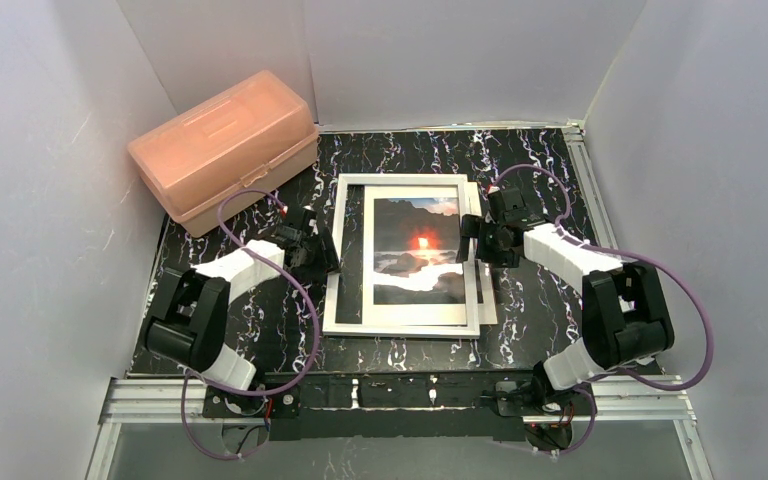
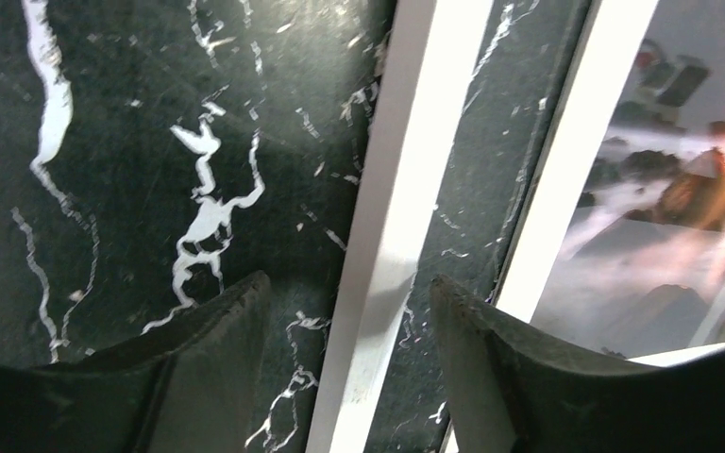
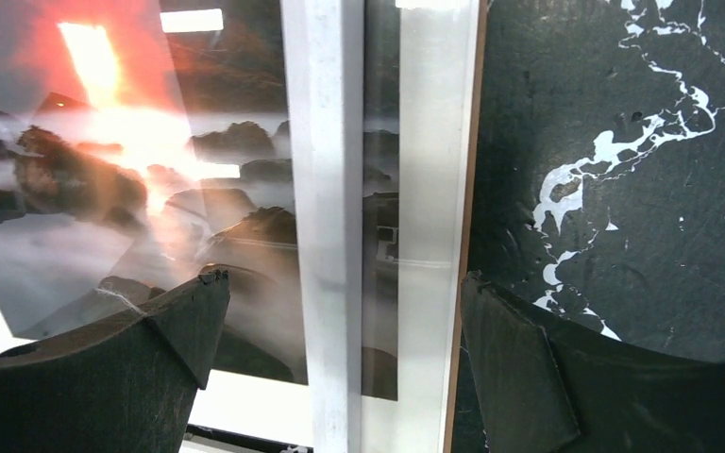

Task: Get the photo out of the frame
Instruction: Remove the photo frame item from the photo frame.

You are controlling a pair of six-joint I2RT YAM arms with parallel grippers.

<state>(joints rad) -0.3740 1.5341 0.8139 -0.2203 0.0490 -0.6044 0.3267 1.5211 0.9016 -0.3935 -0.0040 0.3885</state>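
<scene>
Left gripper fingers spread, straddling the frame's left rail without pinching it. Right gripper spread wide across the frame's right rail. Photo lies flat under the frame. Suggest pinching both rails squarely and lifting level. Pink box sits beyond the frame's far-left corner.

Black worktop, white marble veining, slight sheen. Pale grey left wall, back wall and right wall enclose it. Aluminium rail along its near edge. Pink plastic box on its far-left corner.
</scene>
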